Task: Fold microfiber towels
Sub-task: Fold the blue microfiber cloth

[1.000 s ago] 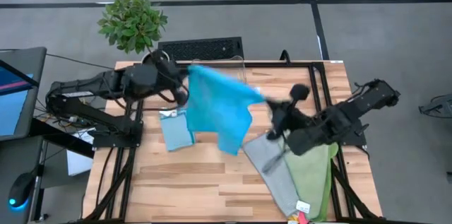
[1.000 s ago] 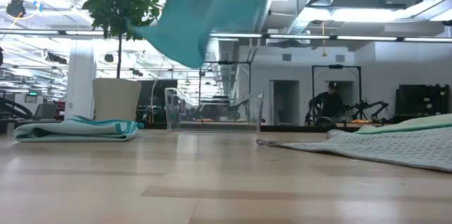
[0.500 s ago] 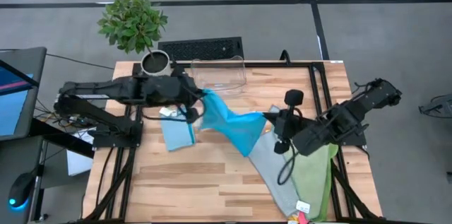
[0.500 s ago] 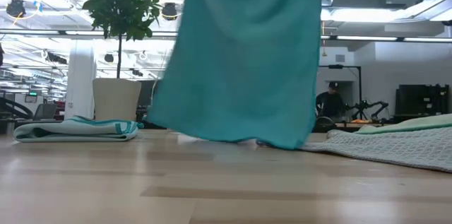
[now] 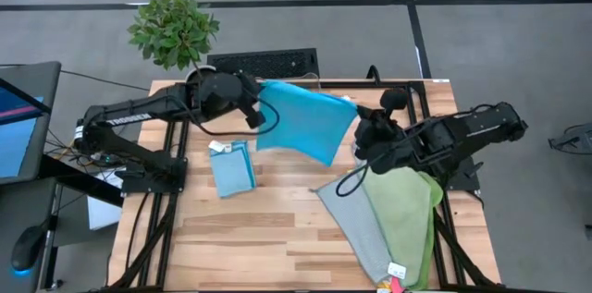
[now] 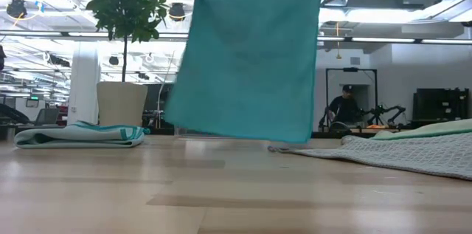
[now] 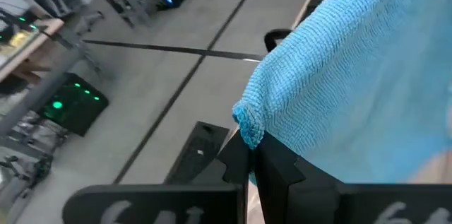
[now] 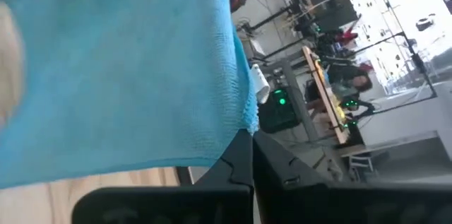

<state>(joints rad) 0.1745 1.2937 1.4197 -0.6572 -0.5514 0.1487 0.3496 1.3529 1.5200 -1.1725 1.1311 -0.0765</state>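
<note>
A teal microfiber towel (image 5: 301, 122) hangs spread out between my two grippers above the far middle of the table. In the low view the teal towel (image 6: 247, 57) is a flat sheet whose lower edge is just clear of the tabletop. My left gripper (image 5: 258, 108) is shut on its upper left corner and my right gripper (image 5: 357, 123) on its upper right corner. A folded light blue towel (image 5: 231, 168) lies flat at the left. A grey towel (image 5: 356, 219) and a pale green towel (image 5: 407, 214) lie spread at the near right, overlapping. My left gripper pinches one top corner of the teal towel (image 7: 247, 121) between its two fingers (image 7: 272, 164), and a small tuft of the corner sticks out past them. The towel hangs below, clear of the table. My right gripper pinches the other top corner (image 8: 244, 121) between its fingers (image 8: 236, 160). The top edge runs nearly straight between the two holds, and the sheet hangs free beneath.
A potted plant (image 5: 173, 30) stands beyond the table's far left corner and a dark computer case behind the far edge. Bare wood (image 5: 268, 238) lies at the near middle. Small coloured cloth bits (image 5: 393, 282) show at the near right edge.
The teal towel swung down from a flung-up bunch, brushed the table half a second ago, and now hangs flat and spread with its lower edge lifted clear. Both grippers have gone toward the far edge, still shut on its corners.
</note>
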